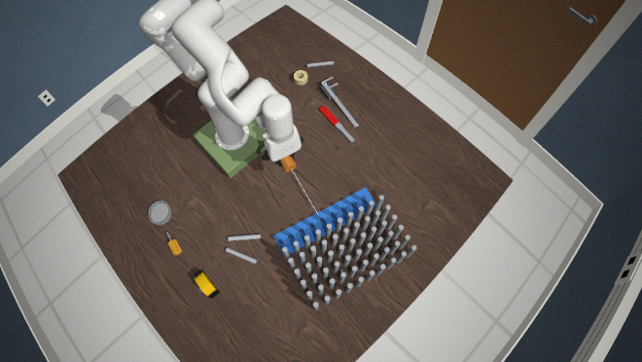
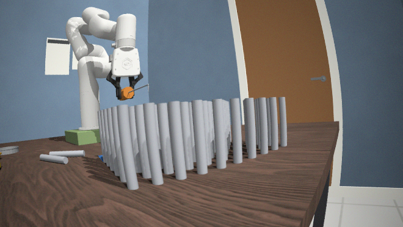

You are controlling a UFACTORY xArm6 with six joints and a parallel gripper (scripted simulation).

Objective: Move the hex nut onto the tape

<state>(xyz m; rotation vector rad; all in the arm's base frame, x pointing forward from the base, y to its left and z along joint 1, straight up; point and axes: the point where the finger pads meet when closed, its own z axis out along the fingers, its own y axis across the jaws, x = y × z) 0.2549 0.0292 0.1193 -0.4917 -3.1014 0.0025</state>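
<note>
My gripper (image 1: pixel 288 164) (image 2: pixel 126 91) is shut on the orange-brown handle of the hook pick (image 1: pixel 289 164) (image 2: pixel 126 93) and holds it high above the table. The pick's thin shaft (image 1: pixel 304 193) (image 2: pixel 140 88) points toward the spacers, with its tip over the edge of the blue tape strip (image 1: pixel 325 220). The strip lies along the back side of a dense block of upright grey spacers (image 1: pixel 346 248) (image 2: pixel 183 134). Only a small corner of the strip (image 2: pixel 101 157) shows in the exterior view. The hex nut is hidden among the spacers in both views.
Two grey rods (image 1: pixel 243 237) (image 2: pixel 66 153) lie left of the spacers. A round dish (image 1: pixel 160 212), a small screwdriver (image 1: pixel 173 245) and a yellow tool (image 1: pixel 206 284) lie at the left. A tape roll (image 1: pixel 301 77), a caliper (image 1: pixel 338 101) and a red-handled tool (image 1: pixel 335 123) lie at the back. The arm's green base (image 1: pixel 229 153) stands behind.
</note>
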